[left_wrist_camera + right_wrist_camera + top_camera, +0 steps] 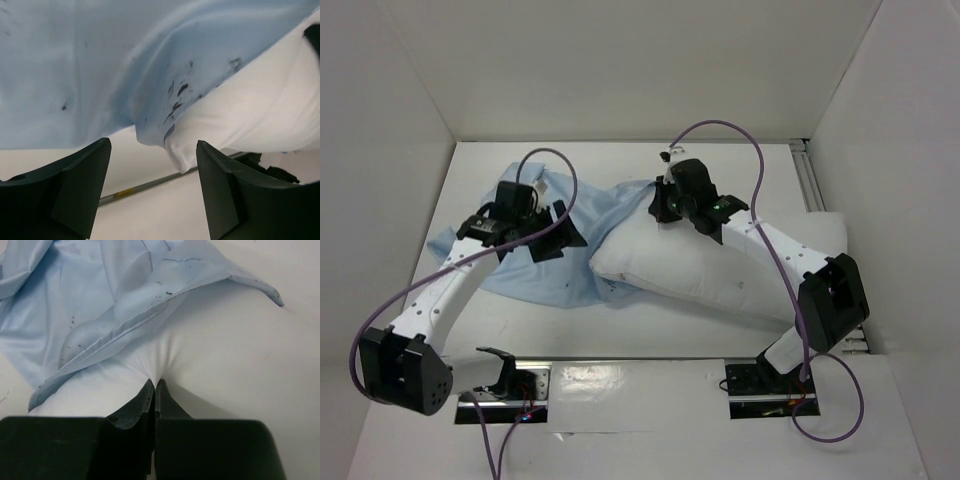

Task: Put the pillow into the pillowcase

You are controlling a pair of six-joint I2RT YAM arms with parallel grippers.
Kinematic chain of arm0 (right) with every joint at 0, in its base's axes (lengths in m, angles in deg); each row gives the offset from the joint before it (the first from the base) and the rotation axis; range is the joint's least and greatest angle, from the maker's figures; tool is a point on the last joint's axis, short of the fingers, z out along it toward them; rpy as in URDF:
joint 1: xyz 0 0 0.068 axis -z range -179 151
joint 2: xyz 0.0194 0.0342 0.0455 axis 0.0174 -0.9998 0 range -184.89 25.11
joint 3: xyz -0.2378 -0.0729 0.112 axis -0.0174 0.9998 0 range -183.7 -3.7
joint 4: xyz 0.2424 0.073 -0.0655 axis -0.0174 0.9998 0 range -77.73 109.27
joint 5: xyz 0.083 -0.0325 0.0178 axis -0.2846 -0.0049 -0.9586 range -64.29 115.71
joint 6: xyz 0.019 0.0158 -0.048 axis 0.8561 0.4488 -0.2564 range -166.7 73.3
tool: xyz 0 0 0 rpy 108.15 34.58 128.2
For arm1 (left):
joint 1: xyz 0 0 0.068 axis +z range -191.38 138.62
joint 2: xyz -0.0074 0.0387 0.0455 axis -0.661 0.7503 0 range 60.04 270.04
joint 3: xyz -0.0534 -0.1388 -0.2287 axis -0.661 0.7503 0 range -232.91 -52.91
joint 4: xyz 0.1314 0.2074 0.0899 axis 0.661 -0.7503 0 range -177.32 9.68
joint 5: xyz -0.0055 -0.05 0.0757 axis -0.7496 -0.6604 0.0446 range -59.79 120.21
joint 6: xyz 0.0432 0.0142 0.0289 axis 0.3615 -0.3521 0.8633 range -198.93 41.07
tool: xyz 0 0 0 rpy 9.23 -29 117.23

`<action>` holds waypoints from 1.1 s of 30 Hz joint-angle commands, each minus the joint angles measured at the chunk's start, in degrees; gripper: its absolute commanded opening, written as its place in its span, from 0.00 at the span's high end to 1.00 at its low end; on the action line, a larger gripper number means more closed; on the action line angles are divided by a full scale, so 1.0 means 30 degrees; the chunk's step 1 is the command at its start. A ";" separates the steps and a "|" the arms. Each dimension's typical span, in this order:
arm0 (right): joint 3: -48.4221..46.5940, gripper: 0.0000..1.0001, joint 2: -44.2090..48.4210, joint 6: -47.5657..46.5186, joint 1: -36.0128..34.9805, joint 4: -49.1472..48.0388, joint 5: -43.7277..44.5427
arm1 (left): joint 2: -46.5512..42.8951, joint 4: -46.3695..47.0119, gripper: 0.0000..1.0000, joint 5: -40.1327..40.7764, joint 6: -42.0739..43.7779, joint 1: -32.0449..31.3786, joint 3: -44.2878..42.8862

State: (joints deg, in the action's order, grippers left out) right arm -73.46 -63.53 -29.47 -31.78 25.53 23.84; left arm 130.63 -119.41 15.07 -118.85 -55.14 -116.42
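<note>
The white pillow [720, 270] lies slantwise across the middle and right of the table. The light blue pillowcase [560, 275] lies wrinkled to its left, with its edge draped over the pillow's far left end. My right gripper [658, 208] is at that end. In the right wrist view it [155, 382] is shut on a pinch of the pillow's white cover [225, 350], just below the pillowcase hem [150, 315]. My left gripper [565, 232] is over the pillowcase. In its wrist view it [152, 145] is open and empty, facing blue fabric [75, 65] and a pillow corner [260, 110].
White enclosure walls stand on the left, back and right. A metal rail [810, 175] runs along the back right edge. Purple cables [760, 190] loop above both arms. Shiny mounting plates [640, 385] lie at the near edge.
</note>
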 commanded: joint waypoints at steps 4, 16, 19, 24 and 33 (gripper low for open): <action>-0.0420 1.00 -0.0277 0.0027 0.0202 -0.0259 -0.0315 | -0.3778 0.6632 0.17 -0.3128 -0.4472 -0.0453 0.5751; -0.1240 1.00 -0.0834 -0.0178 0.0378 -0.0083 -0.0490 | -0.5511 0.9485 0.35 -0.0846 -0.6408 -0.4347 0.9389; -0.1414 1.00 -0.1037 -0.0178 0.0378 -0.0083 -0.0664 | -0.4899 0.9485 0.24 -0.0668 -0.6234 -0.4759 0.9159; -0.1592 1.00 -0.1039 -0.0178 0.0378 0.0093 -0.0666 | -0.3490 0.9280 0.18 0.1375 -0.6699 -0.6193 0.8922; -0.1767 1.00 -0.1039 -0.0178 0.0378 0.0298 -0.0666 | -0.3109 1.0980 0.18 0.3812 -0.7318 -0.7394 0.9772</action>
State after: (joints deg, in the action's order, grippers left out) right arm -76.08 -65.72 -29.66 -30.99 26.82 21.98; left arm 121.05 -90.45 22.99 -139.59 -76.32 -87.92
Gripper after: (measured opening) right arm 0.014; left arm 0.818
